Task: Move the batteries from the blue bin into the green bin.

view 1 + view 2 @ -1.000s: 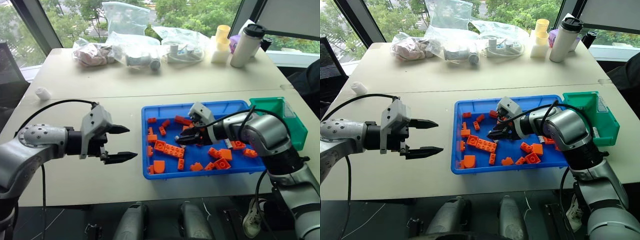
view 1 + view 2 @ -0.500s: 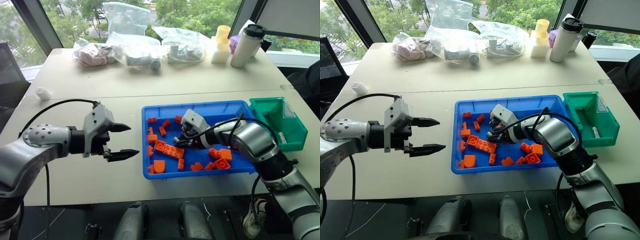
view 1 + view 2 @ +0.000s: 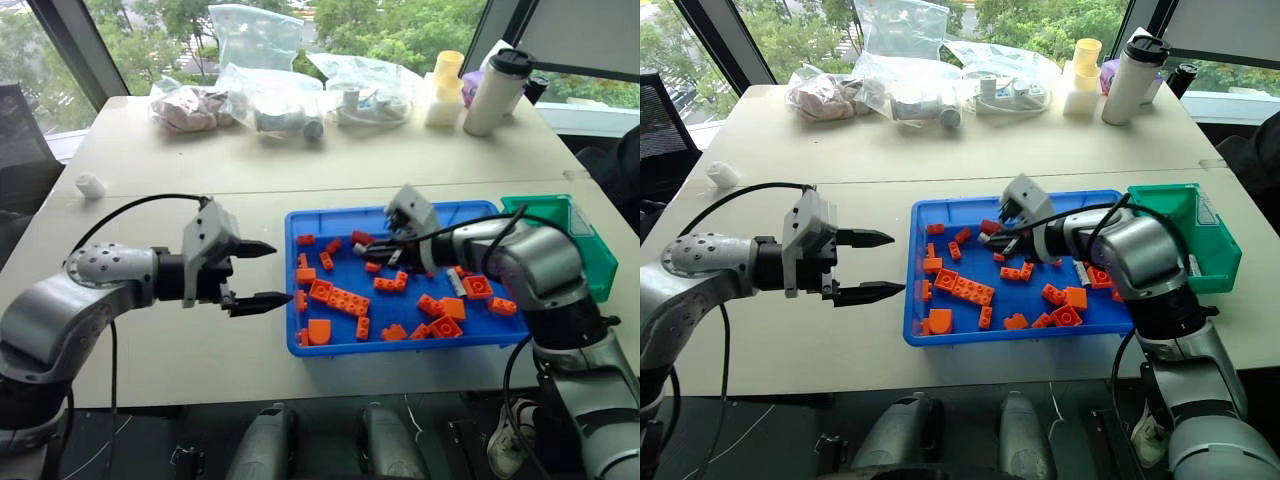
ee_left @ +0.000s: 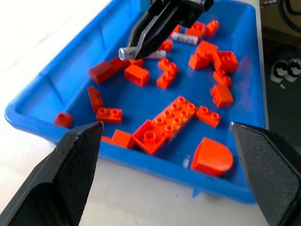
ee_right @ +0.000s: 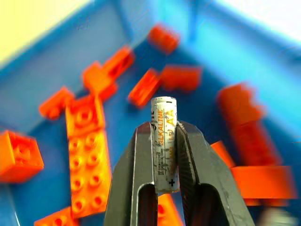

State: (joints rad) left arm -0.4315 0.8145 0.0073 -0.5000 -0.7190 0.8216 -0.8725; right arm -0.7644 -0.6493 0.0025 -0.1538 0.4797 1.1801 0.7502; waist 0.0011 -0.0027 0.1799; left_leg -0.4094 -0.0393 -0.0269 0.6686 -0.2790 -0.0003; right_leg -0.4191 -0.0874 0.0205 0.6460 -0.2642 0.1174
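Right wrist view: right gripper (image 5: 164, 141) clamped on battery (image 5: 163, 141). Left gripper (image 3: 255, 272) spread wide, empty. Carry level toward green bin (image 3: 590, 255) at three o'clock, clearing blue bin (image 3: 400, 345) rim.

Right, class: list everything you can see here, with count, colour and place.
table: one, beige, under everything
blue bin: one, on the table's near side
green bin: one, beside the blue bin
orange bricks: many, in the blue bin
held battery: one, silvery, above the bricks
loose batteries: two, silvery, in the blue bin
plastic bags: several, clear, far side
bottle: one, white, far side
left gripper: black, open, beside the blue bin
right gripper: black, shut on the held battery
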